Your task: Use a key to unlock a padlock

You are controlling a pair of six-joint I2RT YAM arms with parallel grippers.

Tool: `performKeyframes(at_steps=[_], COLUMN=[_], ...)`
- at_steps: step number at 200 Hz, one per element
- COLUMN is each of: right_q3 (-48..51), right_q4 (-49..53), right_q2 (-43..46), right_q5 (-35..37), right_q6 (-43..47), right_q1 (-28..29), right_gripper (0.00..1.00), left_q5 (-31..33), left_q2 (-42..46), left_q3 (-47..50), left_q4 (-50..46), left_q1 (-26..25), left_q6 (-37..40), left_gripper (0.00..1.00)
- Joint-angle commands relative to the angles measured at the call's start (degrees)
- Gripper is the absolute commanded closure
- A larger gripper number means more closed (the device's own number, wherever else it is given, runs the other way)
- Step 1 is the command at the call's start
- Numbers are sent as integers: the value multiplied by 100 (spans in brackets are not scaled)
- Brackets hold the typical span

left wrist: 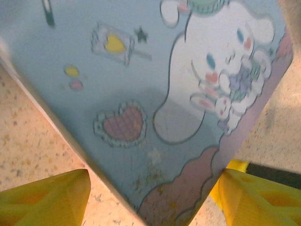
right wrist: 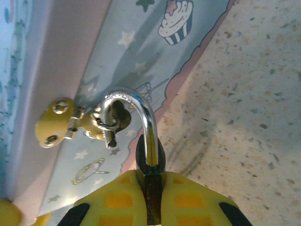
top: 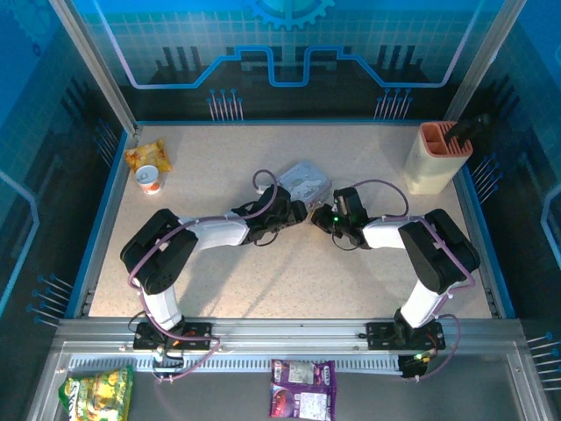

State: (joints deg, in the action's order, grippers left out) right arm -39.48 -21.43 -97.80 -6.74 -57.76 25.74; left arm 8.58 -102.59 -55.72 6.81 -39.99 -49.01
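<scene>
Fig. Near ledge: green snack bag (top: 96,395), purple pouch (top: 302,390). My L arm (top: 166,250) & R arm (top: 438,250) bend inward and meet mid-table. My R gripper (right wrist: 150,176) is clamped on the padlock (right wrist: 149,132) body, its shackle hooked thru the brass hasp (right wrist: 56,122) of the tin (left wrist: 141,70). My L gripper (left wrist: 155,181) gapes wide astride a tin corner, gripping nothing. Far L: cup (top: 151,180). Far R: beige holder (top: 436,156). Speckled table (top: 377,167), blue panel walls (top: 289,53).

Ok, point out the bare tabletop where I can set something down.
Bare: the near table between the arm bases, and the far strip between the snack packet and the holder. Crowded: the middle, where the left gripper and right gripper meet at the tin.
</scene>
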Motion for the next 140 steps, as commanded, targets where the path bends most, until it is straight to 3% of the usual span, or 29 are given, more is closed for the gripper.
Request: performKeyframes(at_steps=[1,140], right_q3=[-158,-47], right_q4=[-441,-87], right_q2=[-20,-14], right_q5=[-15,2], right_q6=[-271,-120], right_q1=[-116,-416], right_gripper=[100,100], left_q5=[-42,198], left_q2=[-218,332], left_q3=[306,688], left_q4=[-1034,-723], left_q1=[-43,-31], left_q6=[51,154], left_gripper=[28,25])
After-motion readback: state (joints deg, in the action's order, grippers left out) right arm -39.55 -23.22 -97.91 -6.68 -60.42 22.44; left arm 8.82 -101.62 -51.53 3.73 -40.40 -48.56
